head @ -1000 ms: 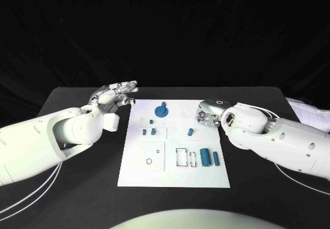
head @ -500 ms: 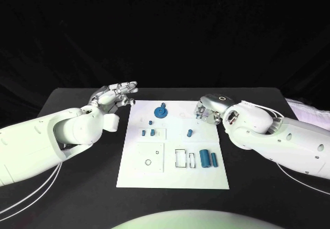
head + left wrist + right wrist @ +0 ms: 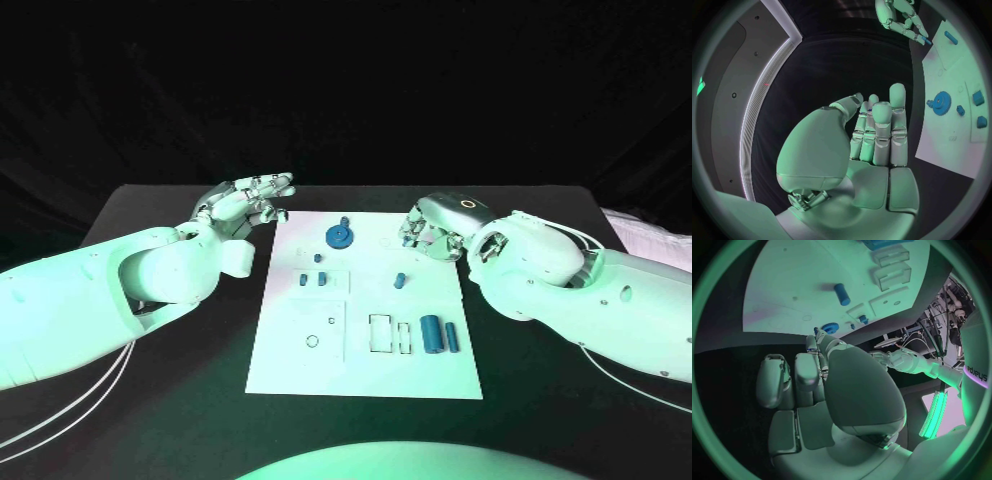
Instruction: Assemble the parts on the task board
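The white task board (image 3: 289, 370) lies mid-table. On it are a blue gear (image 3: 339, 236), several small blue parts (image 3: 313, 280), a blue peg (image 3: 400, 281) and two blue cylinders (image 3: 430, 332) near the right edge. My right hand (image 3: 433, 230) hovers over the board's far right corner with its fingers curled down. In the left wrist view the right hand (image 3: 901, 17) pinches a small blue part (image 3: 925, 40) at its fingertips. My left hand (image 3: 248, 200) is off the board's far left corner, fingers straight and apart, holding nothing.
The black table (image 3: 130, 215) surrounds the board. My two white forearms lie along the board's left and right sides. A white cloth-like thing (image 3: 649, 230) sits at the table's far right edge.
My right hand has drifted toward the far edge of the board and slightly left. The left hand and the parts on the board have stayed in place.
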### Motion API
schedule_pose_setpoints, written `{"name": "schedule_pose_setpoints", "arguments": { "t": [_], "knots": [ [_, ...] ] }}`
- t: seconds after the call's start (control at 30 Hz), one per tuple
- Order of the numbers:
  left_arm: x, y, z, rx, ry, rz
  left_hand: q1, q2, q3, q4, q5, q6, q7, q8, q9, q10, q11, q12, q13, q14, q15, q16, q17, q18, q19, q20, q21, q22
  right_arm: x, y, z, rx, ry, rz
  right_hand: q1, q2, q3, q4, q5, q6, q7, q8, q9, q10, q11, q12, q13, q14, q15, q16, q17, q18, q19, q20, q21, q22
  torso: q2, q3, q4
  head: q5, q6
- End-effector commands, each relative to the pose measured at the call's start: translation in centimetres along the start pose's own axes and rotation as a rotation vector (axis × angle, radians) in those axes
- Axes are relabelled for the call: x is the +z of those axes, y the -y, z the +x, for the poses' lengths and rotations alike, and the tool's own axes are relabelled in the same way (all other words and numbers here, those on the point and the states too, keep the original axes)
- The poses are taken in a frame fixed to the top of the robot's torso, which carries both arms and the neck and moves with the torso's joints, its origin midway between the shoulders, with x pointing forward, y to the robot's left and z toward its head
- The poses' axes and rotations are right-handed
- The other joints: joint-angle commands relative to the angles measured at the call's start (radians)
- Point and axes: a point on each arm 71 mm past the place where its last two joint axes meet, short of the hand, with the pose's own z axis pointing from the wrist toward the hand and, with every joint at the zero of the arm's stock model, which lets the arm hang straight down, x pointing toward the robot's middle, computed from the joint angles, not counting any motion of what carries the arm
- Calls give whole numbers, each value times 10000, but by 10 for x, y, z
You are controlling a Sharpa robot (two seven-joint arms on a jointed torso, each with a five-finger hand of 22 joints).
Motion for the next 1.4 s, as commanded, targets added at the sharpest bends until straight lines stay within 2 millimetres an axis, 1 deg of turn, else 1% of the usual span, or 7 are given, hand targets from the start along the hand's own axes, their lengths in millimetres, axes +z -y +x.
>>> {"name": "schedule_pose_setpoints", "arguments": {
  "t": [0.03, 0.33, 0.53, 0.7, 0.77, 0.93, 1.4],
  "knots": [
    [1, -1, 4, -47, -292, 30, -55, 57, -58, -19, 64, -79, -7, 58, -8, -77, 8, 70, 10, 42, 28, 49, -17, 99, -14, 30, -30, -17, -2, -19, 3, 498, -101, -514, -97, 24, 67, 1, -37, 77, 19, 52, 10, 90, 21, -42, -3, 258, -14, -5, -2, 23, 68, -4, 41, 22, 6, -21, 22, 97, 4],
    [2, -4, 9, -99, -404, -33, -55, 57, -58, -19, 64, -79, -7, 58, -8, -77, 8, 70, 10, 42, 28, 49, -17, 99, -14, 30, -30, -17, -9, -73, 33, 1309, -831, -1908, -111, 41, 192, -92, -25, 52, 73, 24, 13, 108, 59, -93, -6, 257, 6, 6, -11, 28, 55, 6, 30, 1, 14, -40, 27, 427, -115],
    [2, -6, 11, -130, -467, -74, -57, 57, -63, -18, 64, -82, -7, 59, -9, -82, 9, 77, 12, 40, 28, 48, -24, 100, -15, 31, -39, -23, -8, -90, 59, 1681, -1326, -2285, -133, 41, 283, -182, -17, 22, 117, -2, 14, 103, 94, -140, -7, 251, 29, 1, -37, 33, 44, 21, 21, -16, 0, -39, 26, 554, -183],
    [2, -8, 14, -137, -551, -91, -60, 56, -73, -18, 65, -89, -7, 62, -10, -94, 9, 90, 16, 37, 30, 47, -38, 103, -17, 32, -58, -35, -6, -94, 74, 1845, -1634, -2306, -154, 26, 338, -250, -16, -8, 146, -22, 12, 90, 116, -173, -8, 247, 45, 3, -48, 36, 35, 32, 13, -29, 4, -28, 55, 648, -231],
    [2, -8, 15, -134, -564, -96, -60, 56, -73, -18, 65, -89, -7, 62, -10, -94, 9, 90, 16, 37, 30, 47, -38, 103, -17, 32, -58, -35, -6, -96, 80, 1898, -1731, -2313, -155, 25, 339, -251, -16, -8, 146, -23, 12, 90, 117, -173, -8, 247, 46, 3, -49, 36, 35, 32, 13, -29, -1, -40, 67, 665, -245],
    [2, -9, 15, -137, -596, -119, -60, 56, -73, -18, 65, -89, -7, 62, -10, -94, 9, 90, 16, 37, 30, 47, -38, 103, -17, 32, -58, -35, -4, -99, 89, 1949, -1943, -2363, -218, 9, 373, -295, -12, -32, 172, -38, 11, 74, 139, -205, -8, 240, 61, -4, -73, 44, 16, 46, -5, -61, 6, -24, 48, 746, -300],
    [2, -9, 16, -123, -648, -169, -60, 56, -73, -18, 65, -89, -7, 62, -10, -94, 9, 90, 16, 37, 30, 47, -38, 103, -17, 32, -58, -35, -3, -99, 96, 1742, -2016, -2257, -275, -1, 396, -326, -9, -39, 182, -42, 13, 77, 147, -221, -4, 239, 72, 8, -70, 43, 16, 58, -2, -57, 6, -23, 32, 840, -402]
  ]
}}
